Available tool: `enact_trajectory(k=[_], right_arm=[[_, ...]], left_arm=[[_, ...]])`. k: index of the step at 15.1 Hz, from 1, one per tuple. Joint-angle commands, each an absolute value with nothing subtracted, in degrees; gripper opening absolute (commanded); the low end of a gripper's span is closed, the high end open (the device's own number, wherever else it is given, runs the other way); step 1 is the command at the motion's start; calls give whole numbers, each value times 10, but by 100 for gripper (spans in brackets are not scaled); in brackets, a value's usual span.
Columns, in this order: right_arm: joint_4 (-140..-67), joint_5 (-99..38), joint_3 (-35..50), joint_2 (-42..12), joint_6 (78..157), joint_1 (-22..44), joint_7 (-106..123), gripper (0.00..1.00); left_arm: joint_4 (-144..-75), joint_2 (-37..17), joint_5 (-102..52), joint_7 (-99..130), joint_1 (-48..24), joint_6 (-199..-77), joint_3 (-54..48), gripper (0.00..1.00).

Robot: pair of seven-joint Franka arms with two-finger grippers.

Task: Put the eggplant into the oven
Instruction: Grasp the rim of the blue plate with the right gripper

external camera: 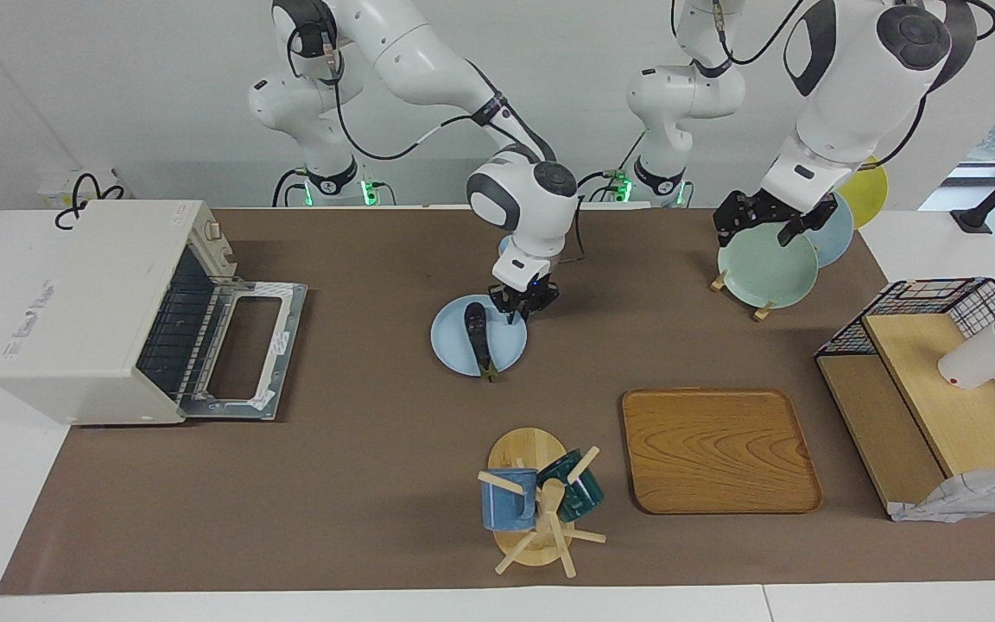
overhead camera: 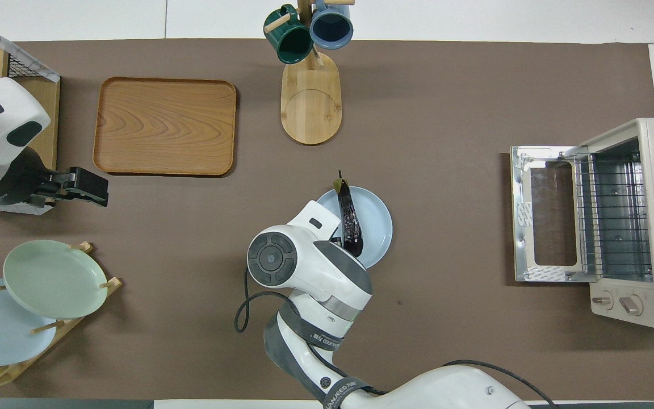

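Note:
The dark purple eggplant [external camera: 478,334] lies on a light blue plate [external camera: 450,341] in the middle of the table, its stem pointing away from the robots; it also shows in the overhead view [overhead camera: 349,218]. My right gripper [external camera: 522,307] hangs almost shut just over the plate's edge nearest the robots, beside the eggplant's thick end and not holding it. In the overhead view the right wrist hides it. The cream oven [external camera: 91,311] stands at the right arm's end with its door [external camera: 247,345] folded down open and the wire rack showing. My left gripper [external camera: 765,223] waits high above the table beside the plate rack.
A rack of upright plates [external camera: 770,268] stands at the left arm's end near the robots. A wooden tray [external camera: 719,449] and a mug tree [external camera: 541,501] with two mugs lie farther from the robots. A wire basket on wooden shelves [external camera: 929,389] stands at the left arm's end.

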State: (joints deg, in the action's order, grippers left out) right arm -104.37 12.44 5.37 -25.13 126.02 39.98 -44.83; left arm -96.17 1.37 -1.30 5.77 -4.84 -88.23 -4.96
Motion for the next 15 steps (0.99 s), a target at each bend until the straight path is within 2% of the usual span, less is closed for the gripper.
enact_trajectory(k=[1, 5, 12, 15], right_arm=[[-1066, 149, 57, -230, 1265, 399, -447, 0], [-1049, 192, 57, -230, 1224, 399, -445, 0], [-1035, 265, 55, -221, 1104, 393, -444, 0], [-1035, 270, 52, -210, 1089, 387, -443, 0]], left_arm=[[-958, 13, -9, 61, -49, -896, -51, 100], [-962, 15, -13, 60, -47, -901, -52, 100], [-962, 20, -12, 58, -47, -902, -50, 100], [-962, 21, -12, 60, -47, -901, -50, 100]])
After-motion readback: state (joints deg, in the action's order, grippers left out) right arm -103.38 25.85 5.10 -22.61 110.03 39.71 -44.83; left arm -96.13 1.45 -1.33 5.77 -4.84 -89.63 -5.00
